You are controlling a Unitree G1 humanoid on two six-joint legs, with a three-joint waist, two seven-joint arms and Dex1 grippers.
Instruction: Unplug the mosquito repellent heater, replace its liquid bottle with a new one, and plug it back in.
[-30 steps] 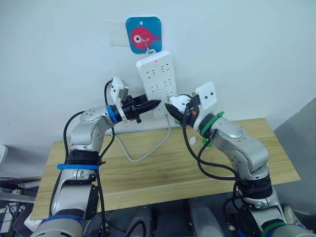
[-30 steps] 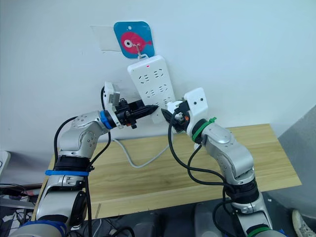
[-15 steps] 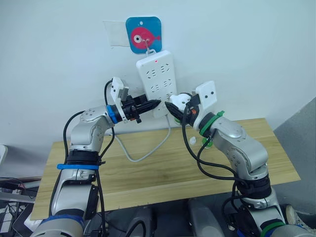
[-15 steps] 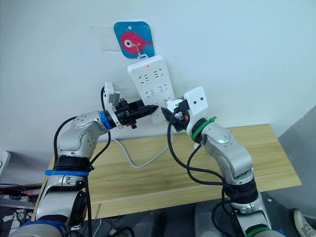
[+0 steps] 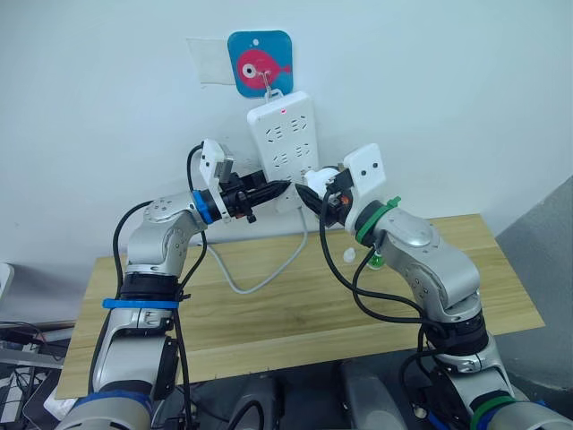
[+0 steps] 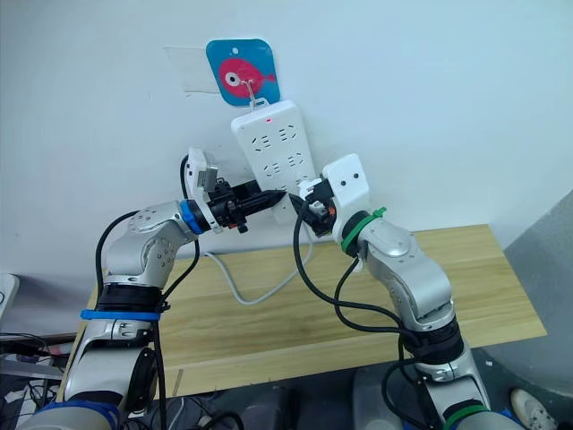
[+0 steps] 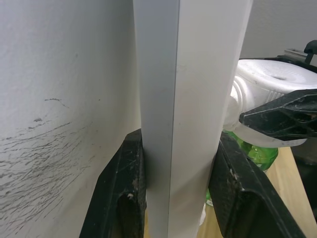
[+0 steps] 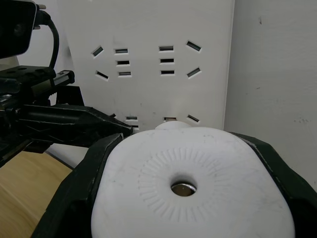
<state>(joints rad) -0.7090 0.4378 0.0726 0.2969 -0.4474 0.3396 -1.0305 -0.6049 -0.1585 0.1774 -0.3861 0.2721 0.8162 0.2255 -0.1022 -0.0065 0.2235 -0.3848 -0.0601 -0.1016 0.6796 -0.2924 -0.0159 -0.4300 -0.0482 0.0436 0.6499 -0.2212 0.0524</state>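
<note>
The mosquito repellent heater [image 8: 190,186] sits clenched between the two black fingers of my right gripper [image 5: 315,194], its round vent hole facing my wrist camera; it is raised against the lower end of the white power strip [image 5: 285,143], whose socket slots show just beyond its top edge; whether its pins are in a socket, I cannot tell; a green bottle [image 7: 257,154] hangs beneath the heater, seen from my left wrist. My left gripper [image 5: 279,187] is clamped on the strip's lower part, one finger [image 7: 121,191] pressed to each side of the white body; its tips come close to those of my right gripper. The strip hangs tilted on the pale wall from a hook on a blue plaque with a pink fish [image 5: 260,63]; its red light is lit near the top; its grey cable [image 5: 269,273] loops down onto the wooden table [image 5: 269,322]. On that table, behind my right forearm, I see a small green and white object [image 5: 374,261] that I cannot make out.
</note>
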